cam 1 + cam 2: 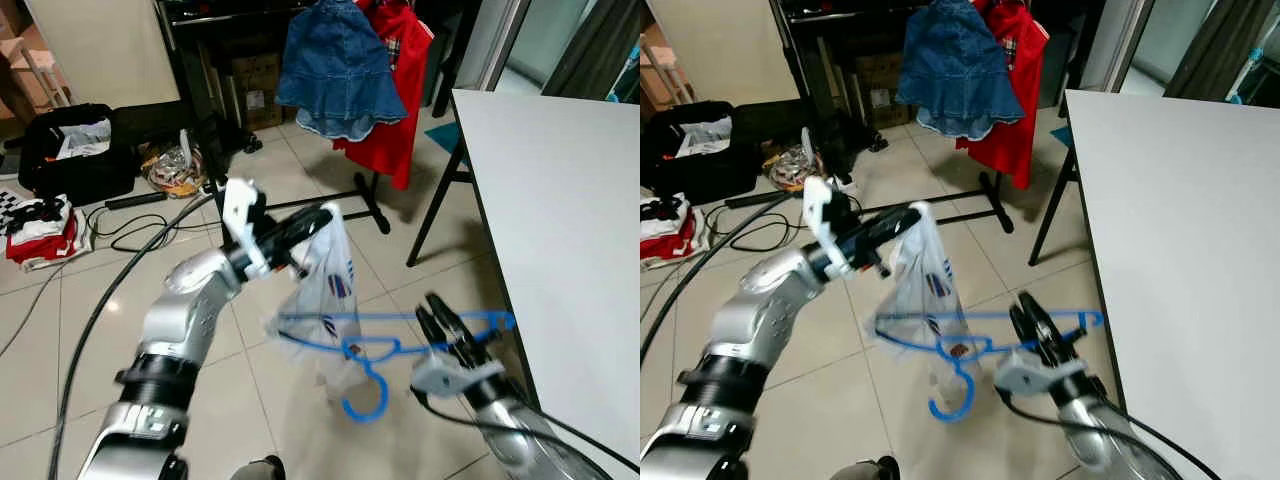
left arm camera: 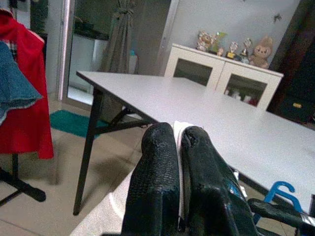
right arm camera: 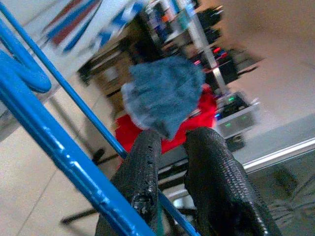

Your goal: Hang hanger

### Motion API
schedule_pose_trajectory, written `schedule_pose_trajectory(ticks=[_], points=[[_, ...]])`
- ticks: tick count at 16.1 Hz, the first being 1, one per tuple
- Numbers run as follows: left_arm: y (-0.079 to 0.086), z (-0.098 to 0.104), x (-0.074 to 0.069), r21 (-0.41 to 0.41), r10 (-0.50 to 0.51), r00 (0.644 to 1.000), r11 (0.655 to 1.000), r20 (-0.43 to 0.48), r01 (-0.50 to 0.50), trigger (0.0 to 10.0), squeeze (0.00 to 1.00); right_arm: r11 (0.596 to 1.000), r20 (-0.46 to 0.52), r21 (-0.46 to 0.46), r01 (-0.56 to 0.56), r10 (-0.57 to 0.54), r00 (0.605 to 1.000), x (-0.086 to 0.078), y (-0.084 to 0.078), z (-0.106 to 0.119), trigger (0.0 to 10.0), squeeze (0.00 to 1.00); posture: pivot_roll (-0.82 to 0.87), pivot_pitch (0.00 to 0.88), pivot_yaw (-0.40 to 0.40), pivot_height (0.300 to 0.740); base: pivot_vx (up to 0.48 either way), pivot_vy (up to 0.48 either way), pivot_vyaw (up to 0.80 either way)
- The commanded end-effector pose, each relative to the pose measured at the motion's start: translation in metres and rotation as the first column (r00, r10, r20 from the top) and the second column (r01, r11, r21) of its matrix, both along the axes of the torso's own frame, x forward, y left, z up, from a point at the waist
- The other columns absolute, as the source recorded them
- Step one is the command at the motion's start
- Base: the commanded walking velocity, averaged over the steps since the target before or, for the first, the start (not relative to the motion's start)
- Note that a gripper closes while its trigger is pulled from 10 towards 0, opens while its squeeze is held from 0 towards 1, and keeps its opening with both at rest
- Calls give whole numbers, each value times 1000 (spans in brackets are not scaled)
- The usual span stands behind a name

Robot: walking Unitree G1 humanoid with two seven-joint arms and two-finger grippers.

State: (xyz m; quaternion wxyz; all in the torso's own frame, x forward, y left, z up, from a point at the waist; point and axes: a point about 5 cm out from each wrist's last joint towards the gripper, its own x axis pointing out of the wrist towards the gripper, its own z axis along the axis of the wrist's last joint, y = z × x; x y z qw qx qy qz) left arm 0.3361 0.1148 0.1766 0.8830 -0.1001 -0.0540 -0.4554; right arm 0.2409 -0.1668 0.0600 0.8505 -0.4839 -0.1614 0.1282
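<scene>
— Two grips at once? What's where?

— My left gripper is pinched tight on the top hem of a white garment; the wrist view shows the cloth squeezed between both fingers. My right gripper has its fingers nearly together around one arm of the blue hanger, which hangs level in front of me, hook pointing down, beside the table.

— How will they handle?

— The hanger looks like thin plastic: light and stiff, but slick, so I judge it could swivel in my grip. The garment is soft and limp, and sags wherever I don't hold it.

— Where to grip?

— I'd hold the hanger near its neck and take the cloth by its shoulder. The rack with the denim skirt stands ahead.
</scene>
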Motion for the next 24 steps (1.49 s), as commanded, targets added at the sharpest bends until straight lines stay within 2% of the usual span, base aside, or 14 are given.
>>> schedule_pose_trajectory(ticks=[1,4,6,8,11,17,22,24], points=[[-2,8,3,-25,5,1000,1000,17,-5,10000,0,999,77,23,42,-43,996,7,0,15,10000,0,68,100,63,740,0,0,0],[-1,7,10,-47,53,999,997,-3,-53,10000,0,992,167,64,109,-118,979,4,-4,28,10000,0,56,96,66,740,0,0,0],[2,16,17,-112,103,994,988,-22,-105,10000,0,992,169,39,122,-127,977,-2,-4,24,10000,0,56,97,66,740,0,0,0],[1,28,20,-170,106,994,980,-17,-107,10000,0,991,150,5,136,-136,979,-3,-4,18,10000,0,57,98,66,740,0,0,0],[1,22,16,-112,73,997,991,4,-72,10000,0,986,141,-16,164,-160,977,0,-11,16,10000,0,59,98,67,740,0,0,0],[7,15,12,-110,91,996,990,-12,-92,10000,0,963,177,-56,264,-251,952,5,-27,21,10000,0,66,103,57,740,0,0,0],[2,25,12,-149,86,996,985,1,-84,10000,0,955,213,-134,266,-235,949,4,-22,20,10000,0,62,104,55,740,0,0,0],[2,32,14,-189,95,995,977,-1,-94,10000,0,955,246,-185,232,-183,952,1,-11,19,10000,0,61,105,56,740,0,0,0]])
